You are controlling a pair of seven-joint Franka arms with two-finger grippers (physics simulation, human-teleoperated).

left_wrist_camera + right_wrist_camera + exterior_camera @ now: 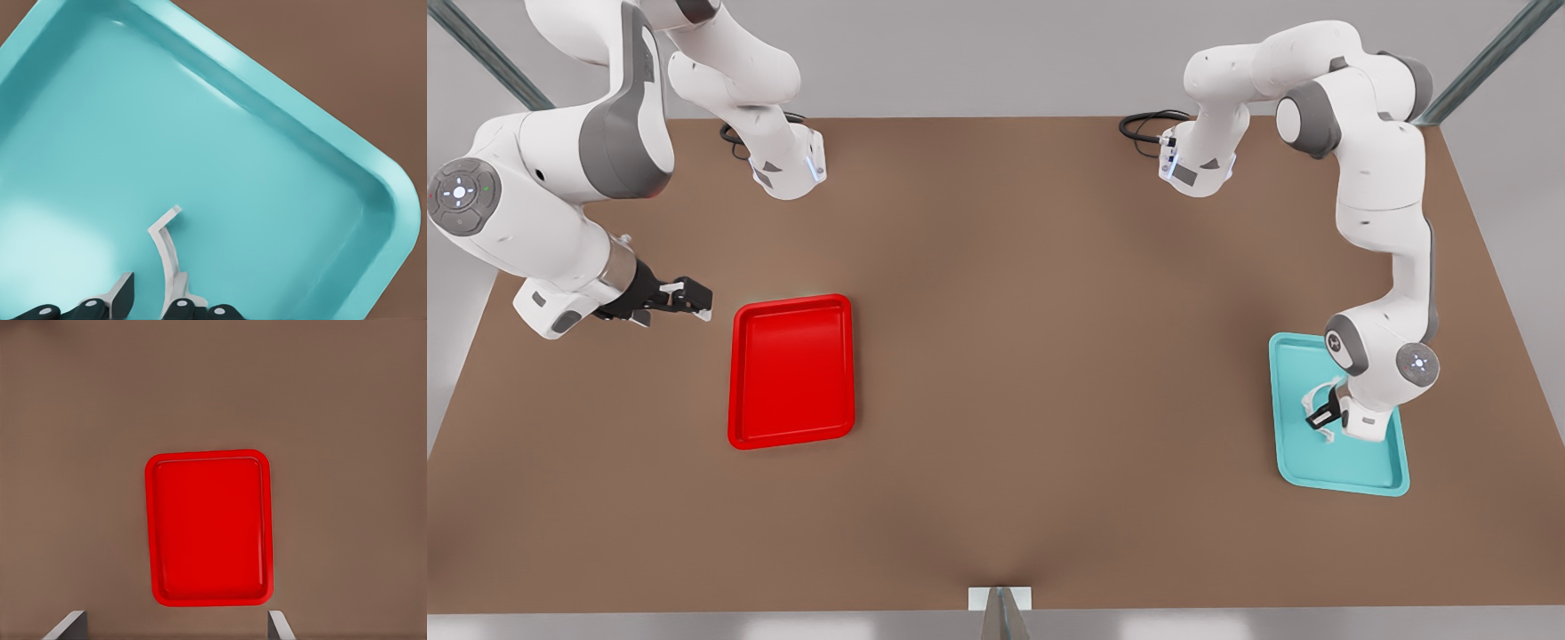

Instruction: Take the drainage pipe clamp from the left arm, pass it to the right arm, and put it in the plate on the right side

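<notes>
Over at the front view's left, right gripper (690, 299) waiting beside the plate (791, 371), fingers spread, empty. Across to the front view's right: left gripper (1323, 416) down in the teal tray (1343, 471), fingers (120, 297) apart around the drainage pipe clamp (165, 257), one pad against it, not yet pinched. Looks light, thin, slippery plastic; best pinched mid-arc, gently.

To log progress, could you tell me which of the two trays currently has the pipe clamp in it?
The teal tray, on the front view's right: the white drainage pipe clamp is there at the left gripper. The red plate holds nothing.
</notes>
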